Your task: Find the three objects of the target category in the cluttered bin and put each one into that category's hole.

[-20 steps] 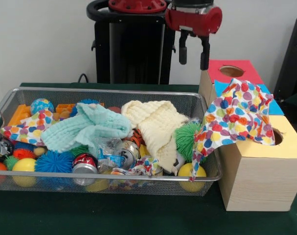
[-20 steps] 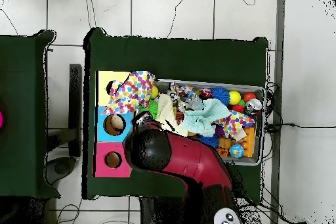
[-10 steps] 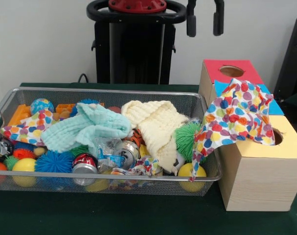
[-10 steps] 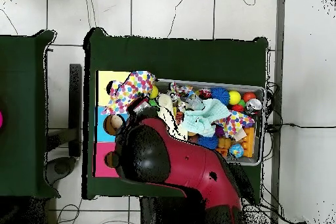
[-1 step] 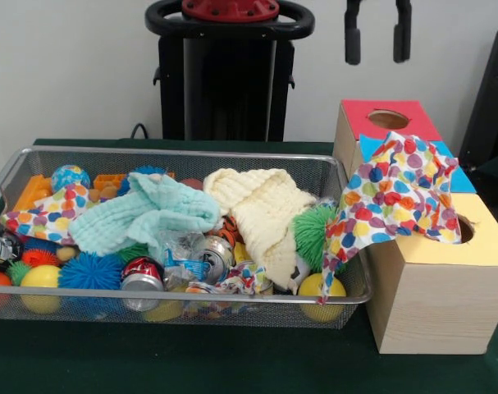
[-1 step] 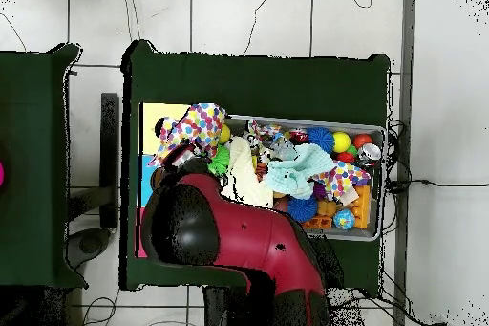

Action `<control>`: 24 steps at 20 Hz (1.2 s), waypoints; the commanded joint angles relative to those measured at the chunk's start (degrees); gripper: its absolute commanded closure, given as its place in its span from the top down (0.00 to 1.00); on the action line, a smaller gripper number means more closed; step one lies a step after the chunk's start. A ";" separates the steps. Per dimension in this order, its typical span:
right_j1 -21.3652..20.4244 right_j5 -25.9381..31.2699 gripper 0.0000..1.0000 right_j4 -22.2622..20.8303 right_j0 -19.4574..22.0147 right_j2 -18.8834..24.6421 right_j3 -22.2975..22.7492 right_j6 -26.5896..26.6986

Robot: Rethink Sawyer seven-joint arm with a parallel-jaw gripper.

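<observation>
hanging spread and empty, the pincer (image 5: pixel 377 33) sits above the box (image 5: pixel 433 287) draped with a dotted cloth (image 5: pixel 396 193).

Four cloths: mint (image 5: pixel 146 215), cream (image 5: pixel 261 209), two polka-dot (image 5: pixel 400 193) (image 5: pixel 43 215); three box holes (image 5: pixel 388 120).

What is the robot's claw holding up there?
Nothing. The gripper hangs open and empty above the sorting box; the polka-dot cloth lies draped over it.
</observation>
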State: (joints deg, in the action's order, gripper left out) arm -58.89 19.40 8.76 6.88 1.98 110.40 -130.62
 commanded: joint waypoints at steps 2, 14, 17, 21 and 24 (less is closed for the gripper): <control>13.59 2.83 1.00 -5.41 -4.52 -5.40 -5.91 -5.85; 14.36 4.94 0.00 -4.87 -4.25 -4.53 -6.11 -3.13; 14.64 4.66 0.00 -5.23 -4.87 -5.14 -6.66 -3.04; 14.87 4.59 0.00 -5.42 -5.57 -5.85 -7.19 -2.93; 14.94 4.34 0.00 -5.51 -6.12 -6.34 -7.27 -2.91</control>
State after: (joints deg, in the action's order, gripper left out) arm -45.54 19.37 6.12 0.93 -3.69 106.87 -130.62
